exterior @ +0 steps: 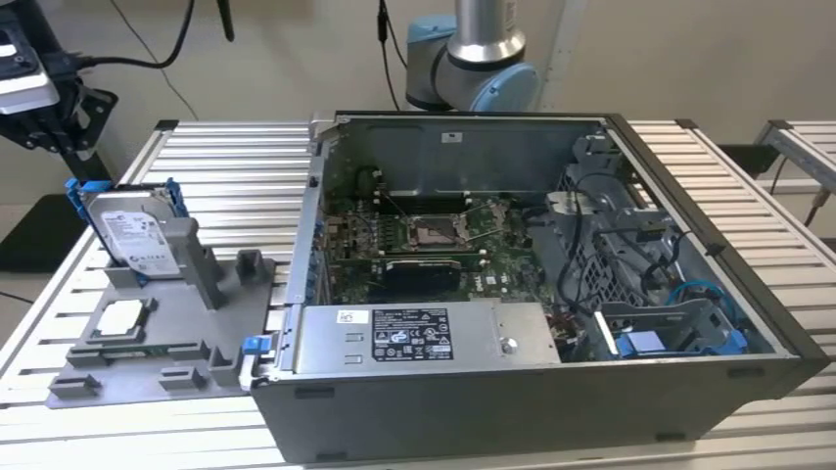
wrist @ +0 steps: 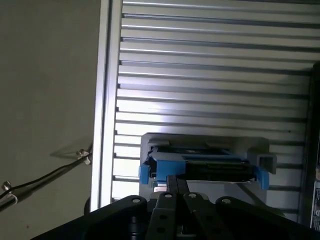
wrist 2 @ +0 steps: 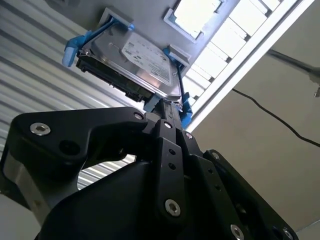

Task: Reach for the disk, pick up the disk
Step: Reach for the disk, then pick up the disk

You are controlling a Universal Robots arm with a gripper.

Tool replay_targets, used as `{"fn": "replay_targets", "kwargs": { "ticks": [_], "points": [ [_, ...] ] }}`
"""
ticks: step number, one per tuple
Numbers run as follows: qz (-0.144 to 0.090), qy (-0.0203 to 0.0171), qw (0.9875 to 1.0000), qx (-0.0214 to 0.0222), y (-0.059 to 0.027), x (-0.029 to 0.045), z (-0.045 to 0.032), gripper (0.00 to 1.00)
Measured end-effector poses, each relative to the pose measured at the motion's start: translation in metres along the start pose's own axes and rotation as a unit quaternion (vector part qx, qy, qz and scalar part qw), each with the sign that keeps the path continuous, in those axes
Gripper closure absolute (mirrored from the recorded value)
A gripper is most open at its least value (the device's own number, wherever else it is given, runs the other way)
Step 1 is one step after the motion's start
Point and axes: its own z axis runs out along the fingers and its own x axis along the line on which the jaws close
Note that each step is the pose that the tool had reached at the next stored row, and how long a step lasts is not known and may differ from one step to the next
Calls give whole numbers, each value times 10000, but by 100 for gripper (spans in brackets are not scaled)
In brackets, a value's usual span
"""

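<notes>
The disk (exterior: 131, 233) stands on edge in a slot of a grey holder (exterior: 209, 313) at the exterior view's left, its white label facing the camera and a blue bracket around its edges. My gripper (exterior: 53, 122) hangs above it and further to the exterior view's left, its fingertips reaching down to the bracket. In both wrist views the black fingers come together at the tips, pointing at the disk (wrist 2: 135, 60) (wrist: 210, 167). The gripper (wrist 2: 167, 112) (wrist: 175, 181) is shut on the bracket's top edge.
A small square silver-white chip (exterior: 120, 315) lies on the same holder in front of the disk. An open computer case (exterior: 523, 294) stands beside the holder on the exterior view's right. Both rest on a slatted metal table (exterior: 235, 166). A cable (wrist: 45, 177) hangs past the table's edge.
</notes>
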Motion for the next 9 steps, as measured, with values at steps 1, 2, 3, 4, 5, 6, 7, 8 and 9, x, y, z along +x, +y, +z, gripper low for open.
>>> {"fn": "replay_targets", "kwargs": {
  "ticks": [1, 2, 3, 4, 5, 6, 7, 8, 9],
  "points": [
    [-70, 2, 10000, 0, 0, 0, 0, 100],
    [-140, 4, 9999, 0, 0, 1, 1, 100],
    [-224, 8, 9997, 0, 0, 1, 0, 100],
    [-305, 11, 9995, 0, 0, 2, 1, 100],
    [-388, 14, 9992, 0, 0, 2, 1, 100],
    [-473, 17, 9989, 0, 0, 2, 1, 100],
    [-562, 20, 9984, 0, 0, 3, 1, 100],
    [-646, 23, 9979, 0, 0, 3, 2, 100],
    [-716, 25, 9974, 0, 0, 3, 2, 100]
  ]
}}
